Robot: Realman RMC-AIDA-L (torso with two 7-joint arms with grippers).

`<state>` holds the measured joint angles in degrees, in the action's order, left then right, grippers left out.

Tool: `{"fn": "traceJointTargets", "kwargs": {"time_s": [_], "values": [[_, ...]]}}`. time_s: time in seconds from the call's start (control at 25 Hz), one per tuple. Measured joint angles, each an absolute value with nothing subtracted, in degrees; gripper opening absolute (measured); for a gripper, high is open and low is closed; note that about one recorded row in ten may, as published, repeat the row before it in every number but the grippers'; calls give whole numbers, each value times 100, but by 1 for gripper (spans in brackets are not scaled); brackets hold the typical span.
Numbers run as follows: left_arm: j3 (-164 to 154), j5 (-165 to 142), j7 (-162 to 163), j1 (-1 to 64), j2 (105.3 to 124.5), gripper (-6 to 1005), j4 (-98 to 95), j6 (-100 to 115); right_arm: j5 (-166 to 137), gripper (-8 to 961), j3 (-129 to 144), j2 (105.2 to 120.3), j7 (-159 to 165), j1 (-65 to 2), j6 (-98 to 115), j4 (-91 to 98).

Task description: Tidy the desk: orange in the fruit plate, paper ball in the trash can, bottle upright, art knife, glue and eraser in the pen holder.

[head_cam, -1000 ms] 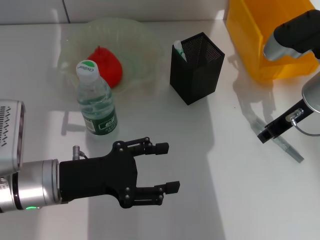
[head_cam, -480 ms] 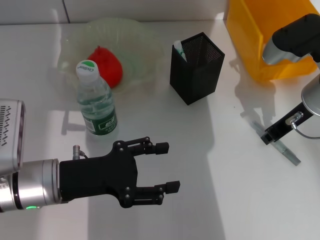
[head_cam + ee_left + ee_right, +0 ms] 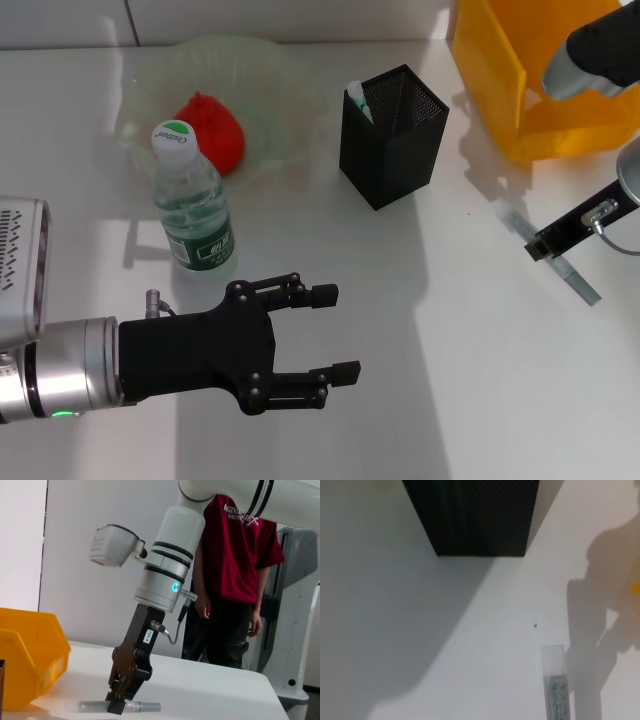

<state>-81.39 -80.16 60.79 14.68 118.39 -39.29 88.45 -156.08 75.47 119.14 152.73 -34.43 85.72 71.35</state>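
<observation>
While the head view takes in the white desk (image 3: 450, 380), its things count out from left to right as one of each. One clear fruit plate (image 3: 270, 80) sits at the far left and holds a single red-orange fruit (image 3: 215, 130). One water bottle (image 3: 192, 205) with a white cap stands upright just in front of the plate. One black mesh pen holder (image 3: 392, 150) stands near the middle, with a pale item poking up at its far-left corner. One yellow bin (image 3: 520, 90) stands at the far right. One slim grey art knife (image 3: 570, 280) is at the right, near the bin.

Low at the near left, the left gripper (image 3: 335, 335) reaches in level from the left edge, its two fingers spread apart with nothing between them. Over on the right, the right gripper (image 3: 116, 706) points steeply down, its fingers pinched on the art knife, which lies level across their tips.
</observation>
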Motion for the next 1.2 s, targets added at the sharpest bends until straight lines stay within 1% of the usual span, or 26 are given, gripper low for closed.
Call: {"fn": "traceJointTargets", "kwargs": {"time_s": [0.2,0.28,0.4,0.56,0.64,0.88,1.2], "values": [[-8139,-8015,6086,1475,11839,783,-3929,8850,-14756,141,7117,11909,14981,-3113,8606,8139],[-8138,-8015,6087,1498,11839,783,-3929,8851,-14080,140,6944,11918,14574,-2864,8407,8696],[-8139,-8015,6087,1503,11839,783,-3929,8851,-13099,139,6937,11934,13807,-2473,7703,9194],[-8130,-8015,6090,1515,11840,783,-3929,8851,-11849,139,7150,11941,12503,-2143,6510,9106],[-8129,-8015,6091,1508,11839,783,-3929,8851,-11464,139,7259,11940,12017,-2157,6115,8853],[-8129,-8016,6091,1478,11839,783,-3928,8838,-11176,140,7842,11937,10984,-2631,4771,7564],[-8130,-8016,6091,1468,11839,783,-3911,8835,-11157,139,8545,11957,10663,-2817,3797,6681]]}}
